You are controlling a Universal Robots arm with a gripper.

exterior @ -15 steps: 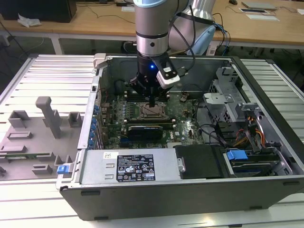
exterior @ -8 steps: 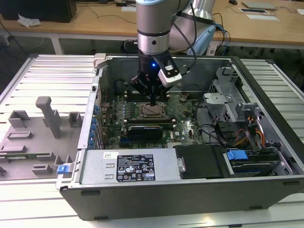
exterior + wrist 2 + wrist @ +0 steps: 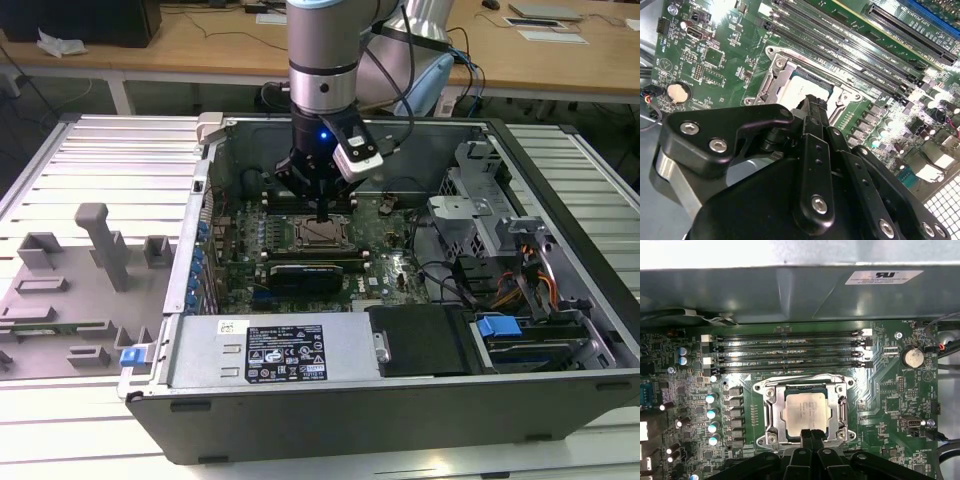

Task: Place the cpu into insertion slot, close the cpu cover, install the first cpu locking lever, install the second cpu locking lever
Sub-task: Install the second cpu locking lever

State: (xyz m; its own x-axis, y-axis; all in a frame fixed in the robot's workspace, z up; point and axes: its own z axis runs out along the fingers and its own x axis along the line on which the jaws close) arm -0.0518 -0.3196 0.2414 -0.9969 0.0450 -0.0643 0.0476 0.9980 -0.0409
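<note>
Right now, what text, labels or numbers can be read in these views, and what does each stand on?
White label on the case wall, first wrist view: a mark and fine print, not legible.
Black label on the grey housing, exterior view: not legible.
cpu top: faint markings, not legible.
Motherboard white lettering: too small to read.
Nothing can be quoted with confidence.

Four long black memory slots [image 3: 790, 351] run across the green motherboard [image 3: 890, 395]. A round coin battery [image 3: 913, 358] sits nearby. Grey fixture blocks [image 3: 105, 245] stand outside the case.
</note>
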